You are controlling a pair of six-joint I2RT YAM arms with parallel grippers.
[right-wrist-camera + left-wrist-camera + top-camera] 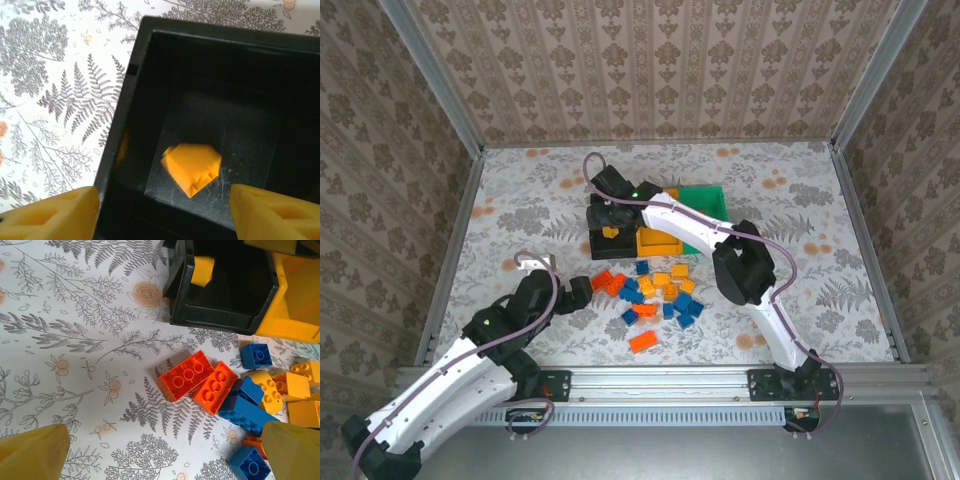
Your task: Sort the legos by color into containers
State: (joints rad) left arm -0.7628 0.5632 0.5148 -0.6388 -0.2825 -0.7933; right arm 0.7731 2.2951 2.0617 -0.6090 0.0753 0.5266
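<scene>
black bin [120,125]: one yellow-orange brick [192,167] lies loose on its floor
right gripper [162,207]: above the black bin, fingers spread apart, holding nothing
left gripper [162,455]: spread wide, empty, near the black bin
legos [660,290]: piled on the counter [520,200], just beside the black bin

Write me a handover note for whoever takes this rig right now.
Left gripper: open, empty, at the left edge of the loose legos on the table.
Right gripper: open, empty, above the black bin.
Done: one yellow-orange brick lies in the black bin.
To do: red-orange, yellow-orange and blue bricks in the pile need sorting; orange-yellow bin and green bin sit beside the black one.
</scene>
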